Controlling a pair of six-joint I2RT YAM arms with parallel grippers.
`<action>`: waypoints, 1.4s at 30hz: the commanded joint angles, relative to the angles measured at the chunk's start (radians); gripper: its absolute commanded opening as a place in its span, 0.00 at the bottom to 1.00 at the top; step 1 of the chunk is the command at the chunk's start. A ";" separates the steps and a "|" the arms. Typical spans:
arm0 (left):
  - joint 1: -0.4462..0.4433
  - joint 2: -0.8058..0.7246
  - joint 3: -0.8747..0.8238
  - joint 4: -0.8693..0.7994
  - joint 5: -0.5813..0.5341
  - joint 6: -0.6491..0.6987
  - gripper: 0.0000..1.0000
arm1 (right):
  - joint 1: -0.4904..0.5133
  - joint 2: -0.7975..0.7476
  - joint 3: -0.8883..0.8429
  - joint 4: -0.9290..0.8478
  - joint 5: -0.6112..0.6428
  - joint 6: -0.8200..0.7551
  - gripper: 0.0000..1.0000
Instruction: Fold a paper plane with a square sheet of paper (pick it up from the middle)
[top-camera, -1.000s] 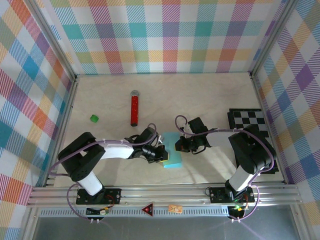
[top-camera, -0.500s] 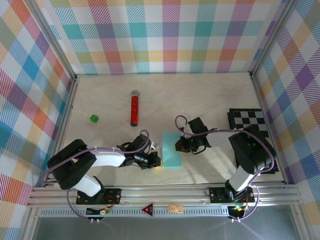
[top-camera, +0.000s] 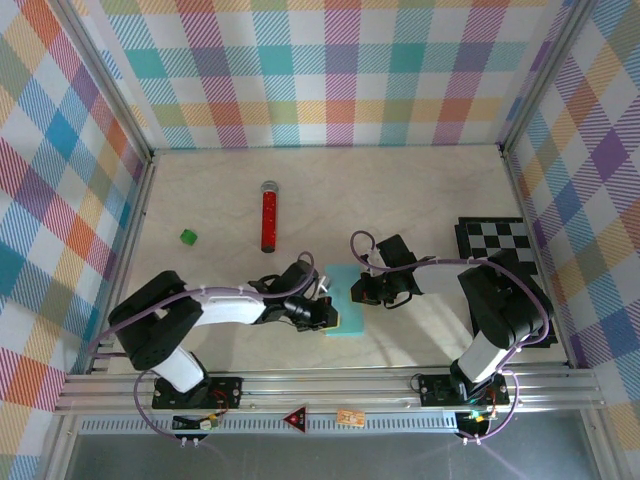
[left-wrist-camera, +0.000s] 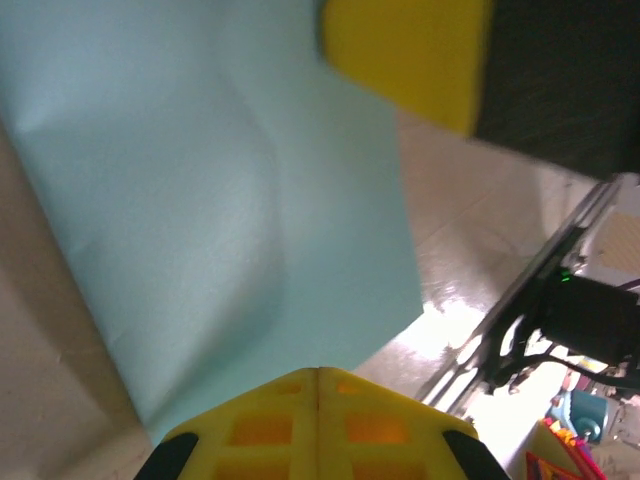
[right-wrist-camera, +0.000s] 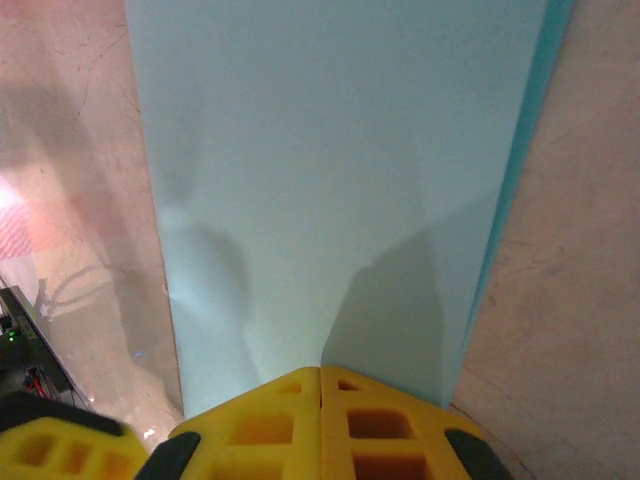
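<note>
Square sheet of paper (top-camera: 352, 320), long axis near-to-far, between left tool (top-camera: 329, 317) and right tool (top-camera: 354, 293), both closed

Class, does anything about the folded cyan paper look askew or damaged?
Slightly. In the right wrist view the folded sheet of paper shows a darker strip along its right edge, so the layers seem not quite aligned. In the left wrist view its surface carries a soft dent.
</note>
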 joint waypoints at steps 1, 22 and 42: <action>-0.014 0.041 -0.048 0.033 0.012 0.006 0.00 | -0.012 0.025 -0.047 -0.114 0.118 -0.010 0.00; 0.001 -0.230 -0.056 -0.102 -0.101 0.135 0.02 | -0.013 0.026 -0.047 -0.123 0.121 -0.017 0.00; -0.003 -0.137 -0.245 0.033 -0.028 0.141 0.04 | -0.013 0.036 -0.051 -0.109 0.127 -0.015 0.00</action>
